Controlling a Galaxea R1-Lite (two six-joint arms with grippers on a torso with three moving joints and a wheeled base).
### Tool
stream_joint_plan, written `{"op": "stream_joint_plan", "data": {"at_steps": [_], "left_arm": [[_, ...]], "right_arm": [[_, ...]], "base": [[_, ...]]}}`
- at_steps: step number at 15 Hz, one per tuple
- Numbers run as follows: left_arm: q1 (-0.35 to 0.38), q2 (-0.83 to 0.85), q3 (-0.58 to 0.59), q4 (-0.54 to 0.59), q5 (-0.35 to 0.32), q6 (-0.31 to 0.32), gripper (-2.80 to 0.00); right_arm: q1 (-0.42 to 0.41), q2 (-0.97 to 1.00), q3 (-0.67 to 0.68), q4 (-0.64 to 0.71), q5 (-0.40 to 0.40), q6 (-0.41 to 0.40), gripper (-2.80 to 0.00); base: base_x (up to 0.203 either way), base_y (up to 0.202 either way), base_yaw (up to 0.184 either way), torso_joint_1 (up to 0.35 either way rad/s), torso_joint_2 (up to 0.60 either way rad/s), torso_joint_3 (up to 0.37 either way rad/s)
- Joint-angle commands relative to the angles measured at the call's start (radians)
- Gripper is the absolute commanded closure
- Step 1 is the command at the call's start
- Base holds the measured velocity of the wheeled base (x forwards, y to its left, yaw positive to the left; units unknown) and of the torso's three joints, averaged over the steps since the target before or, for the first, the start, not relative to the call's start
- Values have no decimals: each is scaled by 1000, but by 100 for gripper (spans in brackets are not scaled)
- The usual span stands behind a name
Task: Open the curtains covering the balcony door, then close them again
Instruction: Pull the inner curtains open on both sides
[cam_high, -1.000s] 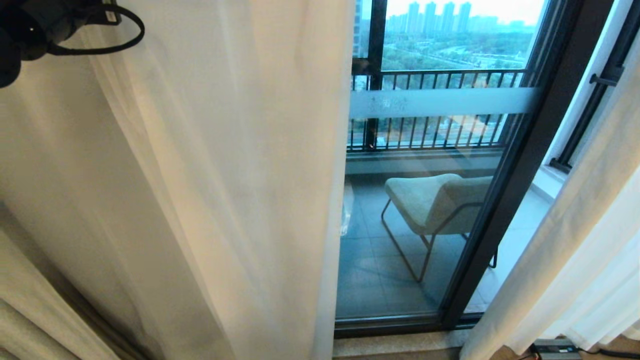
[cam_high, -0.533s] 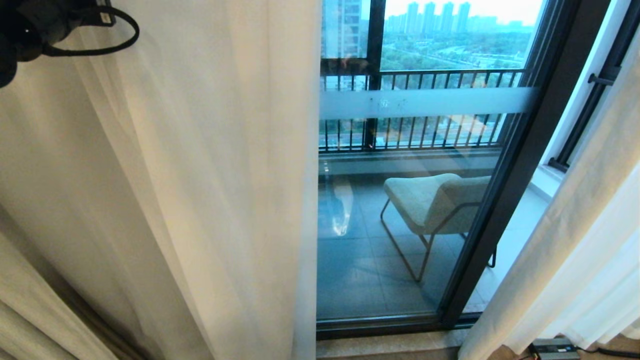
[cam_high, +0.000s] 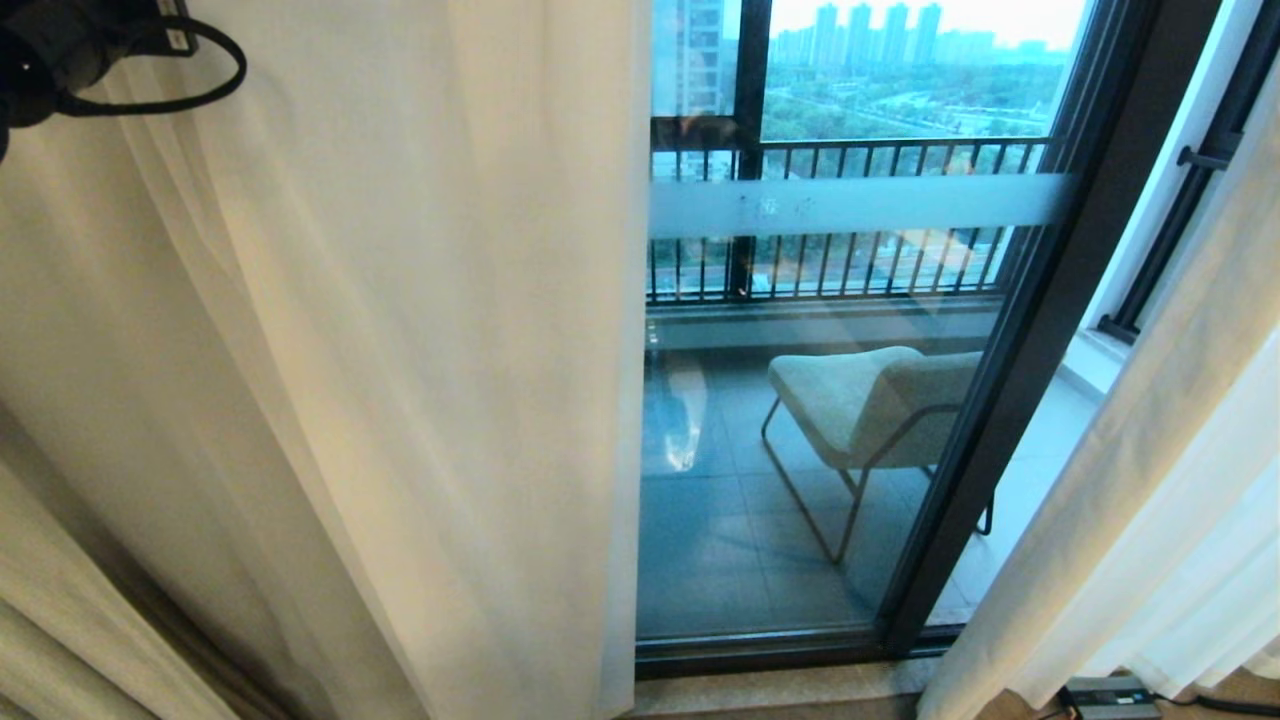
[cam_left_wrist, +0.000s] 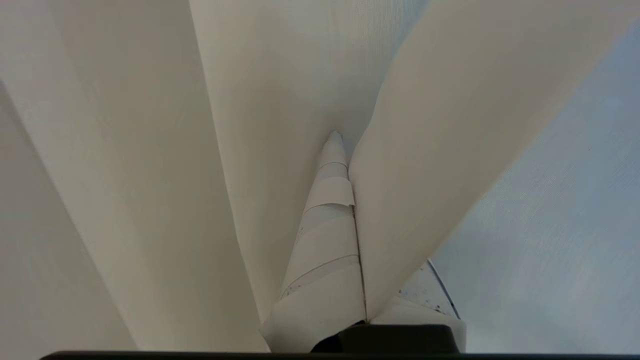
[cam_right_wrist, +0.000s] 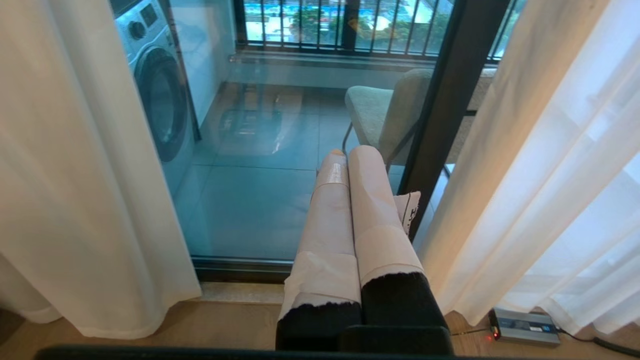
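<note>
The curtains hang as a white sheer panel (cam_high: 400, 350) over the left half of the balcony door, with heavier beige cloth (cam_high: 60, 620) at the lower left. A second sheer panel (cam_high: 1150, 480) hangs at the right. Between them the door's glass (cam_high: 760, 560), its frosted band (cam_high: 860, 205) and dark frame (cam_high: 1010, 400) stand uncovered. My left arm (cam_high: 60, 50) reaches in at the top left. In the left wrist view, my left gripper (cam_left_wrist: 337, 137) is shut on a fold of the sheer (cam_left_wrist: 425, 165), which drapes over one taped finger. My right gripper (cam_right_wrist: 350, 152) is shut and empty, low before the door sill.
A pale chair (cam_high: 870, 400) stands on the balcony floor behind the glass, with a barred railing (cam_high: 850, 270) beyond. A washing machine (cam_right_wrist: 160, 95) sits on the balcony's left side. A small grey box with a cable (cam_right_wrist: 525, 325) lies on the floor under the right panel.
The left sheer's free edge has slid left, uncovering more glass, and then held about still. My left arm has shifted left with it. The right arm has not moved.
</note>
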Motion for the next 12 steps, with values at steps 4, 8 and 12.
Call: {"op": "stream_joint_plan", "data": {"at_steps": [4,8,12], "left_arm": [[25,-1,-1,-2,0,1,0],[75,-3,-5,-2,2,-13,0],[202,3,-10,-2,1,-63,0]], "right_arm": [[0,1,0,0,1,-1,0],[0,1,0,0,1,-1,0],[0,1,0,0,1,-1,0]], "base": [[0,0,0,0,0,0],[0,0,0,0,0,0],[0,0,0,0,0,0]]}}
